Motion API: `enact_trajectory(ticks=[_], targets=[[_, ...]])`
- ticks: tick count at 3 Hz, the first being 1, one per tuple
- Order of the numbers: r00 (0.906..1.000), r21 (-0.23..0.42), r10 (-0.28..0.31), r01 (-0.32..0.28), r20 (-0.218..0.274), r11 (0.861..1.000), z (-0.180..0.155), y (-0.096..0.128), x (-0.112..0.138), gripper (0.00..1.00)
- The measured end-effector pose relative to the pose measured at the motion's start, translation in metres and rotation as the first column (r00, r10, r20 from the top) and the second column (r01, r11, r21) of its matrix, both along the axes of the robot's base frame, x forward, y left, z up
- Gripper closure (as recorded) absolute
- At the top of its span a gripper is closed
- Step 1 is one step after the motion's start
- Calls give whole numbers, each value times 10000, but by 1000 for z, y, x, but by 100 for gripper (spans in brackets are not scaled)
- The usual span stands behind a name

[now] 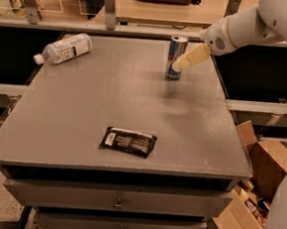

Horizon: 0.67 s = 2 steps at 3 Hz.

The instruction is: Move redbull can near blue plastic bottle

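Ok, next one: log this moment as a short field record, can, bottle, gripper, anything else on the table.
redbull can: upright, far right part of table
blue plastic bottle: lying on its side, far left corner, well apart from can
gripper: beside the can, on the side toward the table's right edge
black packet: flat, near front edge

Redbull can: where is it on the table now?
The redbull can stands upright near the far edge of the table, right of centre in the camera view, the gripper at its right side; the blue plastic bottle lies far left.
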State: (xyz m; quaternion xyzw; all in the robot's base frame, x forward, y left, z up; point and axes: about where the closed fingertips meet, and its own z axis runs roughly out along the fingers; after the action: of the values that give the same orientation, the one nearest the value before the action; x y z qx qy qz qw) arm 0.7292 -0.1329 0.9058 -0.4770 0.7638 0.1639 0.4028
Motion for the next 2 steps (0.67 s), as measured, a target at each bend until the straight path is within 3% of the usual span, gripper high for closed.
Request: enact_trajectory(ticks=[1,2], targets=[[9990,432,446,-442,-98,9981,-10,23,9,0],[9965,726,831,-824,-55,9939,-14,41,13,17]])
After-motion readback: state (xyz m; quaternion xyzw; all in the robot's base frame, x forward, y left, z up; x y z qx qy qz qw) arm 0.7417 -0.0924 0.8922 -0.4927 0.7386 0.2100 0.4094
